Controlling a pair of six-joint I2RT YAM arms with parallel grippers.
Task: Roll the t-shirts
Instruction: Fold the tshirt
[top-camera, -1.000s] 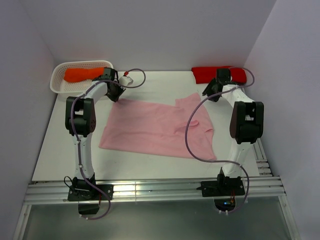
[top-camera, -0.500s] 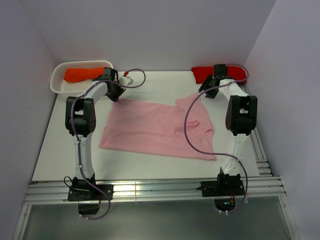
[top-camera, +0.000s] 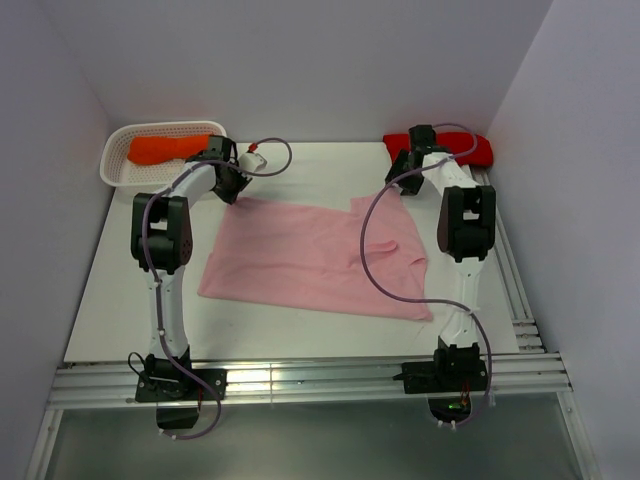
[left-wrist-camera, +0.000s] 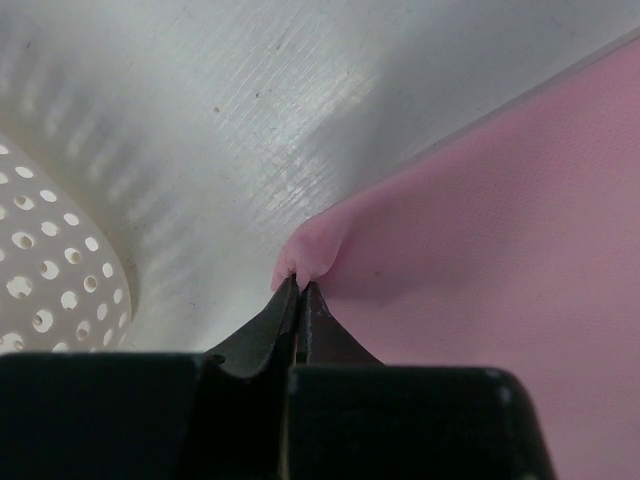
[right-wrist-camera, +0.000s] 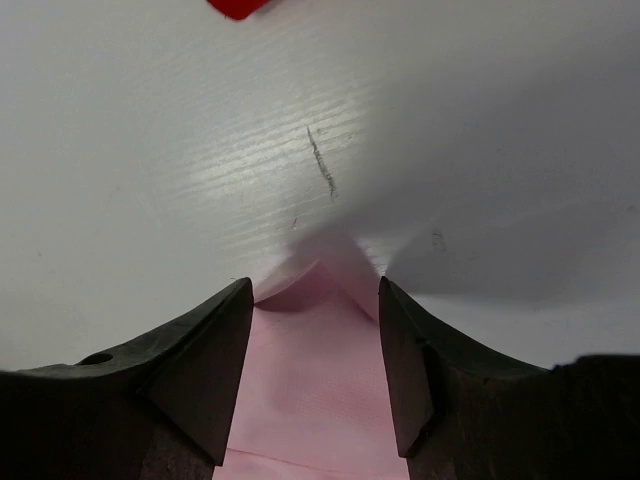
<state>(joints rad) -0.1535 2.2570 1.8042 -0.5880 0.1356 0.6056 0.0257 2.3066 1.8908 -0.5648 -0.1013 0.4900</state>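
The light pink t-shirt (top-camera: 310, 255) lies spread flat over the middle of the tabletop (top-camera: 120, 310), with a few soft creases near its right side. Its far-left corner is bunched into a small nub (left-wrist-camera: 312, 250) and pinched between the left fingers (left-wrist-camera: 265, 340), which are pressed tight together on the cloth. Its far-right corner comes to a point on the bare surface. The right fingers (right-wrist-camera: 200, 360) stand wide apart, one on each side of that point, and do not grip it.

Just beyond the left fingers, in the far-left corner of the tabletop, sits a white perforated basket (top-camera: 114, 165) with the orange bundle (top-camera: 165, 149) lying inside it. The red bundle (top-camera: 472, 150) rests on the tabletop in the far-right corner, close behind the right arm's wrist and apart from the pink cloth.
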